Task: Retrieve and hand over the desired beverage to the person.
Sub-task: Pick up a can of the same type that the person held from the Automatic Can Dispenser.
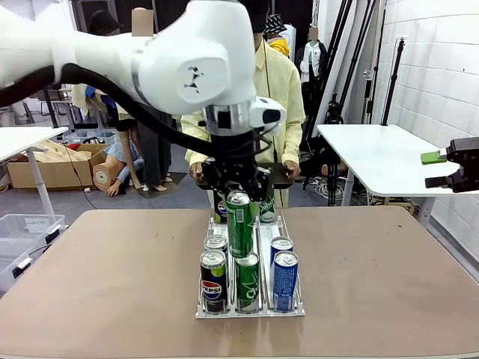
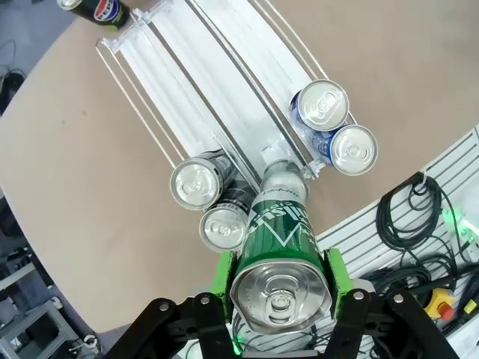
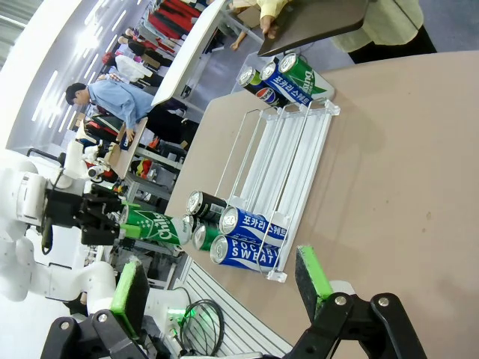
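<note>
1. The left gripper point(image 2: 278, 278) is clamping one green can point(image 1: 239, 224) upright between its pads, and is hanging just above the middle lane of the rack point(image 2: 202, 60).
2. Five cans are standing at the rack's near end: two black cans point(image 1: 213, 278) in the left lane, one green one point(image 1: 247, 283) in the middle lane, and two blue cans point(image 1: 285, 280) in the right lane.
3. Three more cans point(image 3: 273, 75) are sitting at the rack's far end, one black, one blue and one green.
4. The right gripper point(image 1: 435, 170) is hanging well to the right of the rack with its jaws spread wide and nothing between them.
5. The person point(image 1: 281, 82) is standing just beyond the rack's far end, holding a dark tray point(image 3: 314, 22) with both hands.
</note>
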Available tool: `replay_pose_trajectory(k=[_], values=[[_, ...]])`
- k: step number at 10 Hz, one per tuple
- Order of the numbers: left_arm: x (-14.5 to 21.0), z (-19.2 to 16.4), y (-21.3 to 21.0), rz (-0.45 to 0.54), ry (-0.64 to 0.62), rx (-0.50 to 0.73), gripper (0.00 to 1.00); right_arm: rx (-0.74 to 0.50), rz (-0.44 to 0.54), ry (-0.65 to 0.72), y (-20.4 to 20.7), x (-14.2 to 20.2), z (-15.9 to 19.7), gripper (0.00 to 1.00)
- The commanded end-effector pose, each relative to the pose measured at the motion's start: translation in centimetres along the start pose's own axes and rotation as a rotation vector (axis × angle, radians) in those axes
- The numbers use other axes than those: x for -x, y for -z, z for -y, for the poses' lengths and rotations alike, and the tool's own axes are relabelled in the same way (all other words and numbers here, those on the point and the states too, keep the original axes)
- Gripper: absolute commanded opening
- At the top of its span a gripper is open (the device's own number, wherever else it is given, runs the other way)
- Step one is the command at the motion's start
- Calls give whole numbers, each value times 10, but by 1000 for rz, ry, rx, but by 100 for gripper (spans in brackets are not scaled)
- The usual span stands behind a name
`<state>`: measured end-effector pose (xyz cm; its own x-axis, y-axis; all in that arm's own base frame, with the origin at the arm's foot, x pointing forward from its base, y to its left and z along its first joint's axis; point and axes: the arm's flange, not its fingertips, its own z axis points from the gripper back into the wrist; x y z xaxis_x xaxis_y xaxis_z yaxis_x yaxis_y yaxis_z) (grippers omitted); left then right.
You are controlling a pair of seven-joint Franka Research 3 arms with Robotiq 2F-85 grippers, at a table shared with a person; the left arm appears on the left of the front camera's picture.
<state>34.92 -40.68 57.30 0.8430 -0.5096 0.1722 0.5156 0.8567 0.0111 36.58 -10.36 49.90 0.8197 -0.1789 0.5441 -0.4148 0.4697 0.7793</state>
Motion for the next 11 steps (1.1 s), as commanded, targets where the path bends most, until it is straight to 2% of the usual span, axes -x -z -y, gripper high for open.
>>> replay_pose_trajectory(k=[1,4,8,11], values=[[15,-28,-19,7,1,47,0,-3,1,0,0,0,0,100],[39,-66,-46,17,-48,8,0,-3,1,0,0,0,0,100],[74,-121,-47,-33,-97,-82,0,-3,1,0,0,0,0,100],[106,-157,-51,30,-125,-53,0,-3,1,0,0,0,0,100]])
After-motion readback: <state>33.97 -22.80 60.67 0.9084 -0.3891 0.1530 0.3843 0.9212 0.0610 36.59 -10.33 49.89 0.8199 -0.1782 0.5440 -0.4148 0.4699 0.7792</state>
